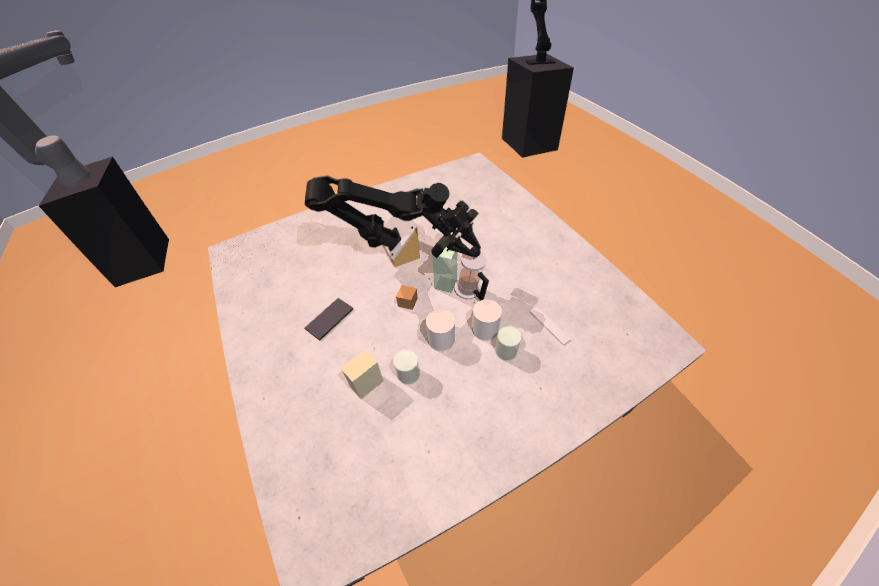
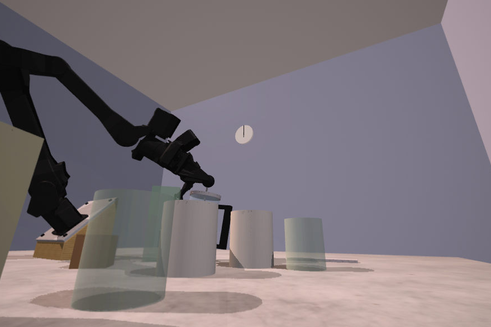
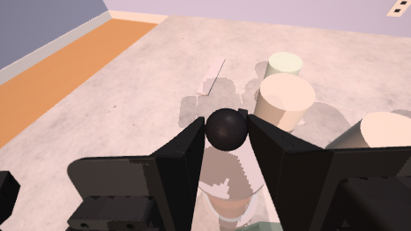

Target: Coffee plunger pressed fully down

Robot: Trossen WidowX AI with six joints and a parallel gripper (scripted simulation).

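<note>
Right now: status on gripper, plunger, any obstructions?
Gripper shut on plunger knob. Knob low, just above press lid; short rod showing. Coffee press upright. Green block close beside press; not blocking.
</note>
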